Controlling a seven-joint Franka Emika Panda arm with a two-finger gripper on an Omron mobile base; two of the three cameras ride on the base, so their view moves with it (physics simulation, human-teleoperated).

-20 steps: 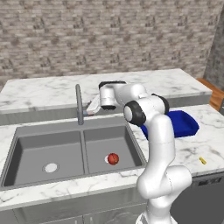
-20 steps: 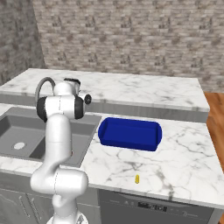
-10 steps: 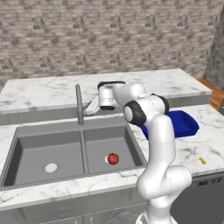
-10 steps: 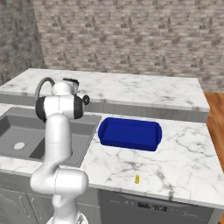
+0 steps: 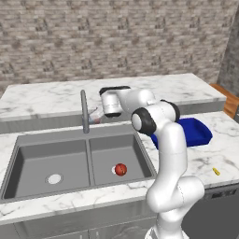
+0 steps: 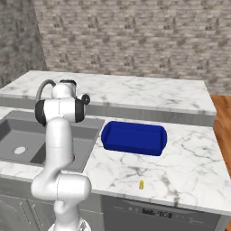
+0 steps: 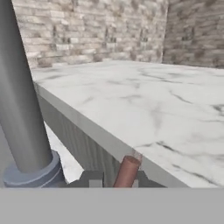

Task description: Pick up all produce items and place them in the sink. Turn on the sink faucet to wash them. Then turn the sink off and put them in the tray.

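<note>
A small red-orange produce item [image 5: 121, 169] lies on the floor of the right bowl of the grey double sink [image 5: 28, 154], by its drain. The sink faucet [image 5: 84, 112] stands behind the divider between the bowls. My gripper [image 5: 95, 115] reaches in from the right at the faucet's base. In the hand view the grey stem [image 7: 19, 100] rises at the left, and the reddish lever [image 7: 127, 173] sits between my fingertips, gripper [image 7: 117, 179] open around it. The deep-blue tray [image 5: 193, 130] rests on the counter right of the sink, partly behind my arm.
A small yellow object [image 5: 215, 171] lies near the counter's front edge at the right. A raised marble ledge [image 7: 144, 109] and a brick wall run behind the faucet. From the right base view, the tray [image 6: 133, 137] sits just right of the sink [image 6: 13, 131].
The jaws have narrowed a little around the lever. The arm has shifted slightly; the fruit and the tray stay where they were.
</note>
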